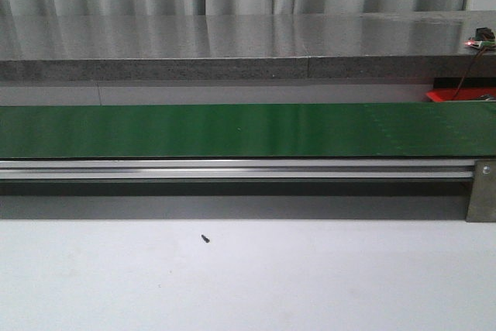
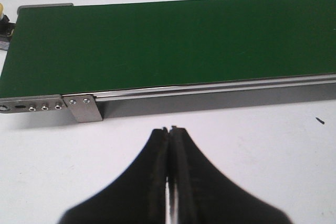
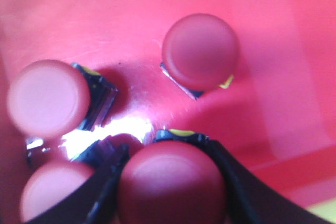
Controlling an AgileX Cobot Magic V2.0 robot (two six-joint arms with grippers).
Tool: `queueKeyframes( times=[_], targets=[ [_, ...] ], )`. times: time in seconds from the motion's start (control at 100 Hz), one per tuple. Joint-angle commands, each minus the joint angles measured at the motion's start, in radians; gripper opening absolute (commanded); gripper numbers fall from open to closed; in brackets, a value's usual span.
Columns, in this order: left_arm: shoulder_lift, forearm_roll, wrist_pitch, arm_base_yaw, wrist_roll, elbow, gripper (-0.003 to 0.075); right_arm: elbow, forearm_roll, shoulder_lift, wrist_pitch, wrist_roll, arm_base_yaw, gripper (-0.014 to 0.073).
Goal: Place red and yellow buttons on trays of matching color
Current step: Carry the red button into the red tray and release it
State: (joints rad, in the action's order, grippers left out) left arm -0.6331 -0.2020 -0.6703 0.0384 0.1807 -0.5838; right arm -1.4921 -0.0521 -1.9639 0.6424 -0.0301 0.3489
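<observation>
In the right wrist view my right gripper [image 3: 168, 150] is shut on a red button [image 3: 170, 187], its black fingers pressing both sides of the cap. It hangs just over the red tray [image 3: 273, 35]. Three more red buttons sit on that tray: one [image 3: 200, 51] apart, one [image 3: 48, 98] beside it and one [image 3: 50, 192] close by the finger. My left gripper [image 2: 170, 129] is shut and empty over the white table, short of the belt's end. No yellow button shows clearly. Neither gripper appears in the front view.
The green conveyor belt [image 1: 232, 129] with its aluminium rail [image 1: 232, 168] crosses the table. A corner of the red tray [image 1: 453, 95] peeks out at the far right behind it. A small black speck [image 1: 205, 238] lies on the white table. A yellow strip [image 3: 325, 211] borders the red tray.
</observation>
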Motion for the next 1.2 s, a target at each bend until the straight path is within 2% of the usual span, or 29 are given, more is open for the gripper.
queueKeyframes(
  times=[0.0, 0.43, 0.5, 0.62, 0.72, 1.19],
  targets=[
    [0.0, -0.011, 0.06, 0.008, -0.01, -0.025, -0.002, -0.026, -0.007, 0.033, -0.074, 0.0, 0.008, 0.0142],
    [0.0, -0.011, 0.06, 0.008, -0.01, -0.025, -0.002, -0.032, -0.049, -0.024, -0.113, 0.0, 0.008, 0.015],
    [0.0, -0.011, 0.06, 0.008, -0.01, -0.025, -0.002, -0.032, -0.049, -0.024, -0.113, 0.0, 0.01, 0.0192],
    [0.0, -0.011, 0.06, 0.008, -0.01, -0.025, -0.002, -0.032, -0.049, -0.024, -0.11, 0.0, 0.012, 0.0333],
    [0.0, -0.011, 0.06, 0.008, -0.01, -0.025, -0.002, -0.034, -0.049, -0.022, -0.11, 0.0, 0.013, 0.0407],
    [0.0, -0.011, 0.06, 0.008, -0.01, -0.025, -0.002, -0.034, -0.041, 0.098, -0.105, -0.001, 0.038, 0.0402]
  ],
)
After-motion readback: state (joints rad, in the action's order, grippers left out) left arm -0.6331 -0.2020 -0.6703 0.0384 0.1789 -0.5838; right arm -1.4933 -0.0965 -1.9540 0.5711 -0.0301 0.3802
